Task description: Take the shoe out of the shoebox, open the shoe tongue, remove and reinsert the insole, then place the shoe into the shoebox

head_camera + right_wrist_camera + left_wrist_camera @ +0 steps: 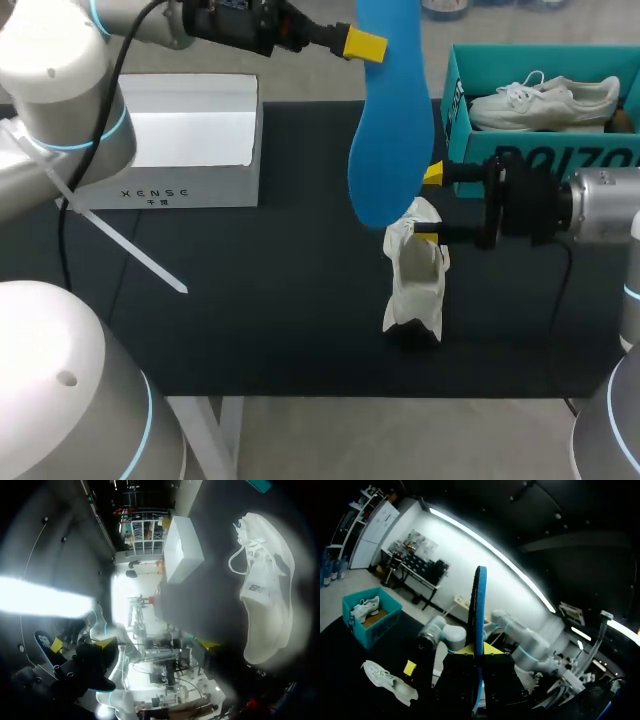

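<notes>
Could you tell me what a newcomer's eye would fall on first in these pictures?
The big blue insole, hanging high over the middle of the table from the left tool. Just under it a white shoe lies flat on the table below the right tool. A second shoe lies in the teal box at the far right.
</notes>
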Robot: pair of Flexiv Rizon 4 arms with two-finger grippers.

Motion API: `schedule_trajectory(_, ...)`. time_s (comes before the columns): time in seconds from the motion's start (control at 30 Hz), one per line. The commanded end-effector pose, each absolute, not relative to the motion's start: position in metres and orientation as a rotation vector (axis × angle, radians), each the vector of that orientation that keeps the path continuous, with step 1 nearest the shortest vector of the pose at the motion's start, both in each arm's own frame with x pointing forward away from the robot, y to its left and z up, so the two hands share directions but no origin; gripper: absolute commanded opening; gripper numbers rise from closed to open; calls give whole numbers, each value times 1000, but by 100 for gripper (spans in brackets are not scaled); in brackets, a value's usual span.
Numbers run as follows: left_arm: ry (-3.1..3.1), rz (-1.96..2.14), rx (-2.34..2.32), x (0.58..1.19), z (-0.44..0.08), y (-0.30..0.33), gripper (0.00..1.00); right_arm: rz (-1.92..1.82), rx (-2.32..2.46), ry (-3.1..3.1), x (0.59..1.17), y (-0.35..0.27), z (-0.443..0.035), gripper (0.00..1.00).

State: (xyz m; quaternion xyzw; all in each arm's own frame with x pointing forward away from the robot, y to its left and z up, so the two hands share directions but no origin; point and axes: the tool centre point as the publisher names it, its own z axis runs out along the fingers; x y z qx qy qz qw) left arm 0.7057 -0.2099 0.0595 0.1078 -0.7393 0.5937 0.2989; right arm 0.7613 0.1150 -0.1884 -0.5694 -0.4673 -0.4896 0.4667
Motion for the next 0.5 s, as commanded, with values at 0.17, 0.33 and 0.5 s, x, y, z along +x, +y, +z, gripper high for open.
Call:
schedule_trajectory(0.17, -2390, 1546, -1, 663, 39, -146, 0, -1203, -1401, -1147, 760, 116, -189, 100)
schedule_trajectory(0.33, -2428, 1518, -156, 635, 12, -140, 0, -1203, -1401, -1147, 760, 116, -189, 100)
schedule_trajectory(0.5, -2401, 1505, -270, 615, -12, -144, 0, -1203, -1401, -1147, 760, 116, -189, 100)
